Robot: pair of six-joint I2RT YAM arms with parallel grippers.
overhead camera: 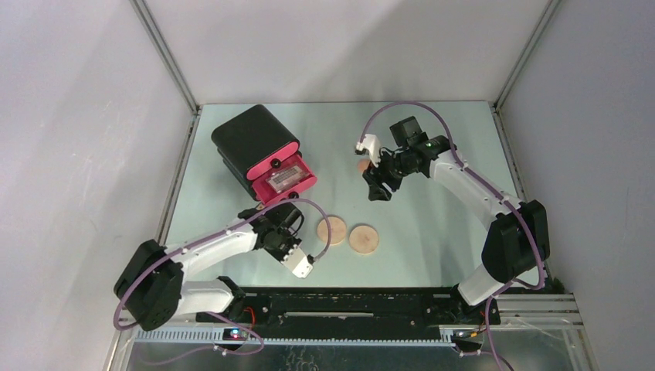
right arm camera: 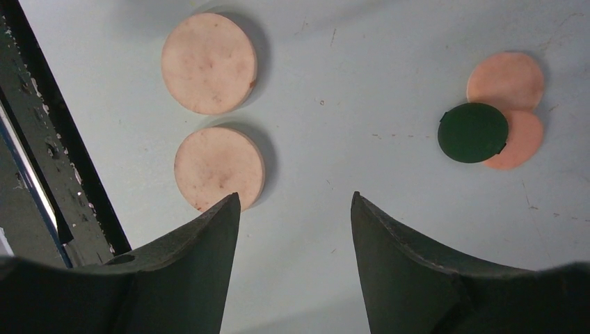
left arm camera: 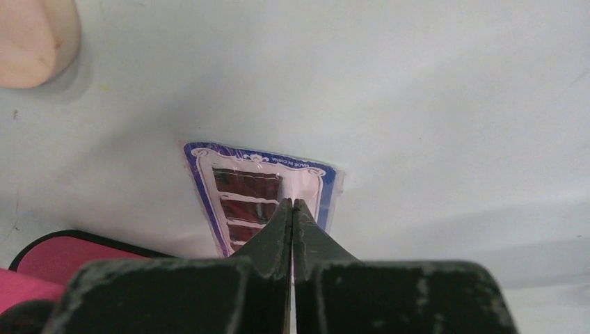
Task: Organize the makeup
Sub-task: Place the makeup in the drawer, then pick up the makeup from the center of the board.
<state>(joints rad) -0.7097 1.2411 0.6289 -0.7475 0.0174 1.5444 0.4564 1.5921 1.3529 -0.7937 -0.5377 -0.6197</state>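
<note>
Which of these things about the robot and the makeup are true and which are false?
1. The left gripper is shut above the packet. True.
2. The right gripper is holding a tan disc. False: it is open and holds nothing.
3. The dark-green round lies partly on top of the peach rounds. True.
4. The two tan discs are stacked on each other. False: they lie side by side.
5. Every drawer of the box is closed. False: one pink drawer is out.
</note>
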